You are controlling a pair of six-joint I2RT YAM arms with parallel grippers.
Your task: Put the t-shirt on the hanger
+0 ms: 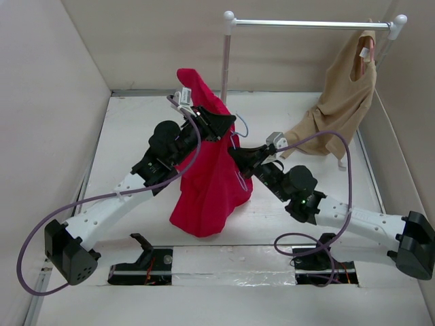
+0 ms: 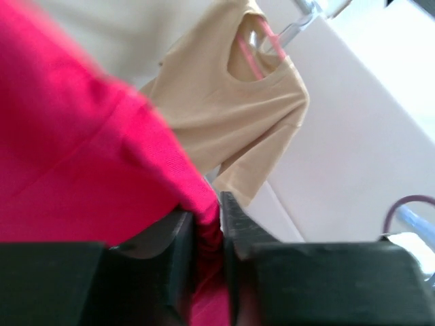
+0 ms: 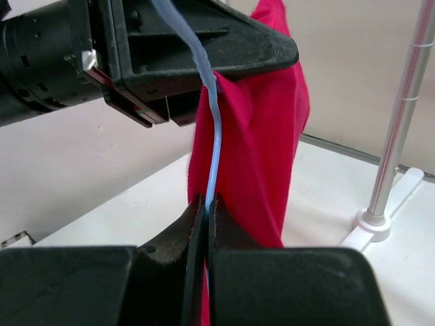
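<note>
The red t-shirt (image 1: 212,183) hangs in the air above the table's middle, its lower part touching the table. My left gripper (image 1: 219,126) is shut on a fold of the t-shirt (image 2: 88,156) near its top. My right gripper (image 1: 238,155) is shut on the light-blue wire hanger (image 3: 215,146), which runs up in front of the t-shirt (image 3: 262,129) past the left gripper (image 3: 204,47). In the top view the hanger's hook (image 1: 243,125) shows beside the shirt, and a looped end of the hanger shows below my right gripper.
A tan garment (image 1: 343,102) hangs on a pink hanger from the metal rail (image 1: 309,24) at the back right; it also shows in the left wrist view (image 2: 245,115). The rail's post (image 1: 225,64) stands just behind the shirt. White walls enclose the table.
</note>
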